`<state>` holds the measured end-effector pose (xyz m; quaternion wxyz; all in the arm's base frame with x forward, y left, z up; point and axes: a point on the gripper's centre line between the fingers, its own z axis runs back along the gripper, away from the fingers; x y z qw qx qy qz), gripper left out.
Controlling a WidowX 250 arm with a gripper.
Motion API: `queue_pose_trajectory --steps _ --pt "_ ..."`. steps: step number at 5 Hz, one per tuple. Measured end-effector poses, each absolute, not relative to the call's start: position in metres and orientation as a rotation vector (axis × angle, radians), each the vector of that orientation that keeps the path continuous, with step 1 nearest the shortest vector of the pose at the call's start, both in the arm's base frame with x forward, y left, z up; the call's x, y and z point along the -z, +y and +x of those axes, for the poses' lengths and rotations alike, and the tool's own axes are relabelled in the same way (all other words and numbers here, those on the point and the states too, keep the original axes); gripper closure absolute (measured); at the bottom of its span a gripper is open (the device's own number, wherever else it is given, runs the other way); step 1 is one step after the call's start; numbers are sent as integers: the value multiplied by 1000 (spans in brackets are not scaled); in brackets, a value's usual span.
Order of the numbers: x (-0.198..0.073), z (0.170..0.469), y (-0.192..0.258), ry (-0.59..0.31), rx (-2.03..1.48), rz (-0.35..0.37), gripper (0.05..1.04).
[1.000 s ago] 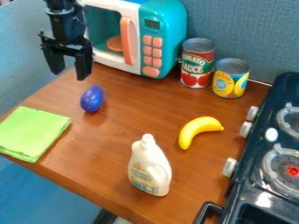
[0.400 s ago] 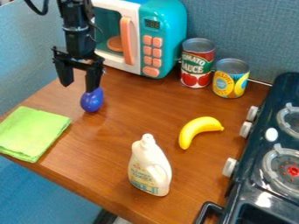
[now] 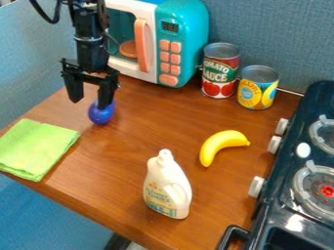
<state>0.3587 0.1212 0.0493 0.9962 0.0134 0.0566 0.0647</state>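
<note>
At the table's [image 3: 150, 124] left lies a green cloth [image 3: 38, 149]; farther right, my gripper [image 3: 90, 104] has its jaws apart, grasping nothing. One finger overlaps the purple toy [image 3: 100, 115]; if I descend off-centre, this finger could push its rounded body, making it roll.

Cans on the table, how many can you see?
2. The tomato sauce can stands just right of the toy microwave; the yellow-labelled can stands to its right, nearer the stove.
</note>
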Motion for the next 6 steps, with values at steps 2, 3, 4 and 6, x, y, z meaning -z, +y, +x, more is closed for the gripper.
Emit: queue_pose_trajectory --steps 2,3,4,6 --pt "-38 355 118 112 -175 15 85" --pt "-38 355 118 109 -159 11 113" --pt "-36 357 116 94 -175 0 188" --pt "-35 346 126 47 -267 -13 268"
